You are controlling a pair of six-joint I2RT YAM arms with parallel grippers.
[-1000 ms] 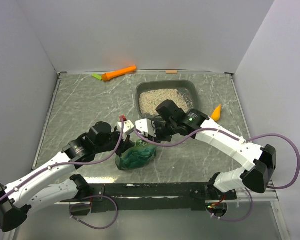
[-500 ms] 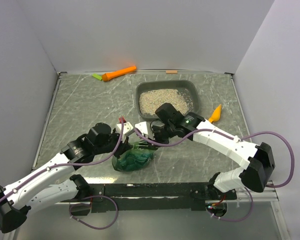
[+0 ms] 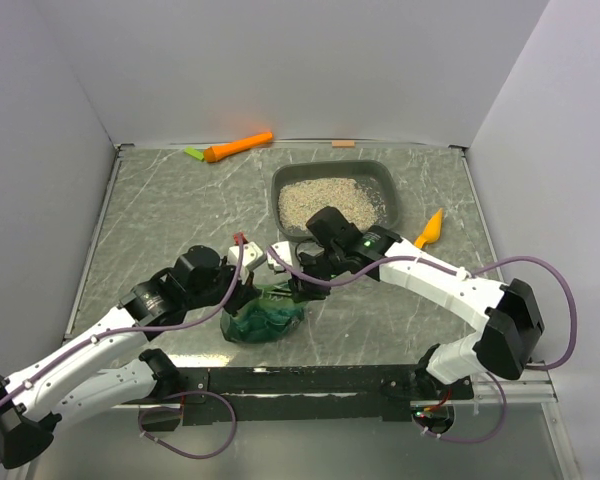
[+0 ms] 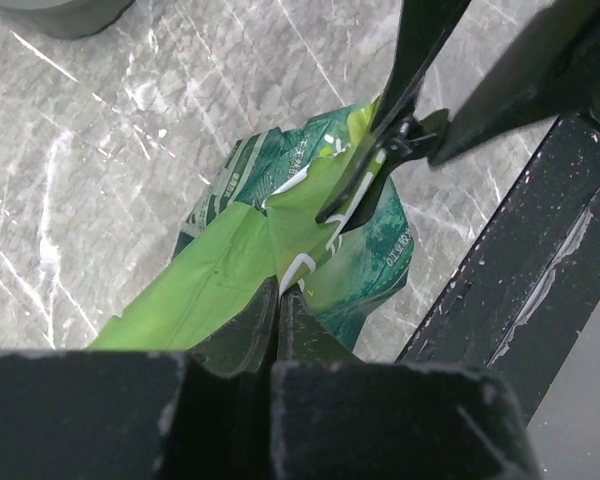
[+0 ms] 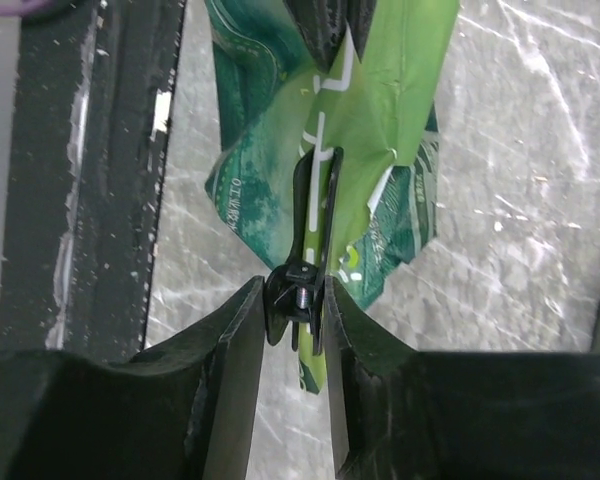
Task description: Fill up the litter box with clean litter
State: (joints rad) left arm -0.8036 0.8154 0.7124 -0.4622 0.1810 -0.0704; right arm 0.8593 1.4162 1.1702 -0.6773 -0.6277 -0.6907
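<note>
The dark grey litter box (image 3: 382, 173) stands at the back right of the table, with beige clean litter (image 3: 325, 201) covering its floor. A crinkled green bag (image 3: 266, 320) stands near the front edge, between both arms. My left gripper (image 4: 279, 290) is shut on a fold of the bag's (image 4: 220, 275) top edge. A black clip (image 5: 313, 215) sits on the bag's (image 5: 385, 95) green top flap. My right gripper (image 5: 292, 292) has its jaws pressed on both of the clip's handles. In the top view the two grippers meet just above the bag.
An orange scoop (image 3: 432, 227) lies to the right of the litter box. An orange carrot-shaped object (image 3: 238, 147) with a green piece (image 3: 193, 154) lies by the back wall. A black rail (image 3: 300, 380) runs along the near edge, close to the bag.
Both grippers and the bag have shifted slightly left, the right gripper also toward the near edge. The right jaws have spread a little around the clip's handles.
</note>
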